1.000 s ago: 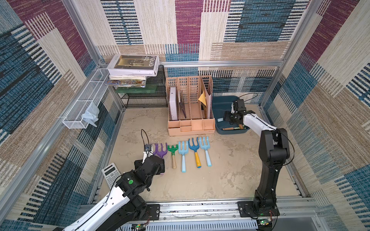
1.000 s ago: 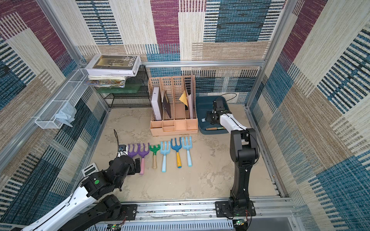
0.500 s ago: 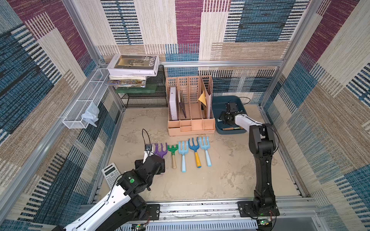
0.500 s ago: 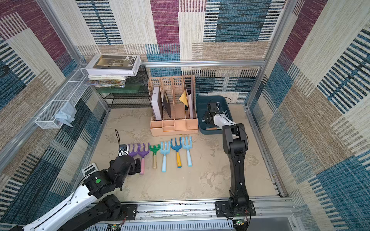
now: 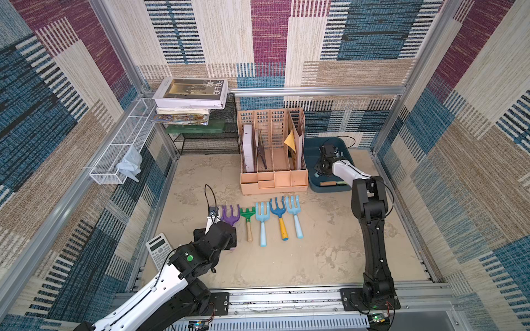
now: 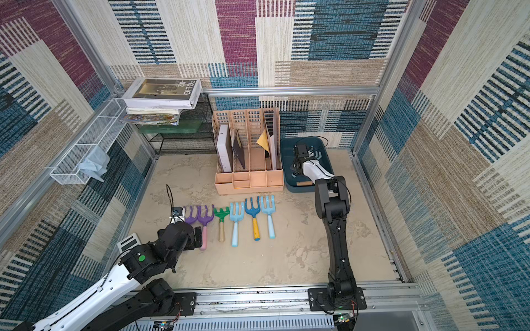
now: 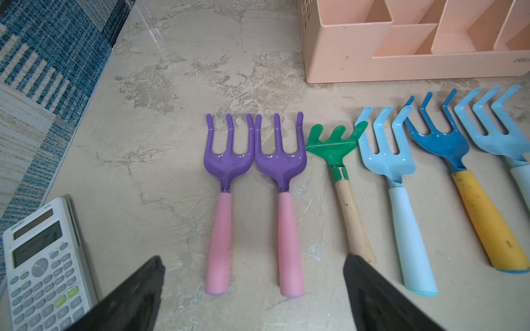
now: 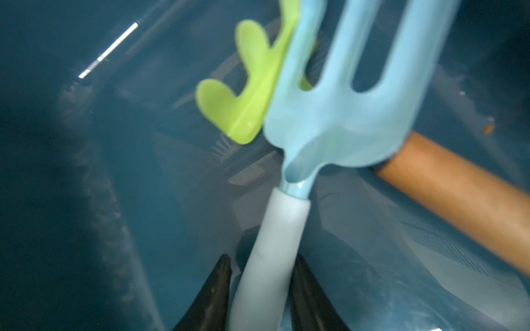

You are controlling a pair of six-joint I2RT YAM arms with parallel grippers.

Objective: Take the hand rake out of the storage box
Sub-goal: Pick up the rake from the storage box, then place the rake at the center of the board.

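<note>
Teal storage box: smooth glossy plastic, with a bright light streak on its wall. In it, the hand rake: pale blue head with a shiny coat, whitish handle matt. Beside it, lime-green rake head, smooth, plastic-looking. Brown wooden handle, matt.

Sandy table: mottled, stone-like, rough-looking. Two purple rakes: wet-looking gloss on the heads, pink handles matt. Peach file organiser: matt plastic. White basket: wire mesh. Patterned walls: woven cloth.

Beige table: rake row, peach organiser, storage box, calculator.
</note>
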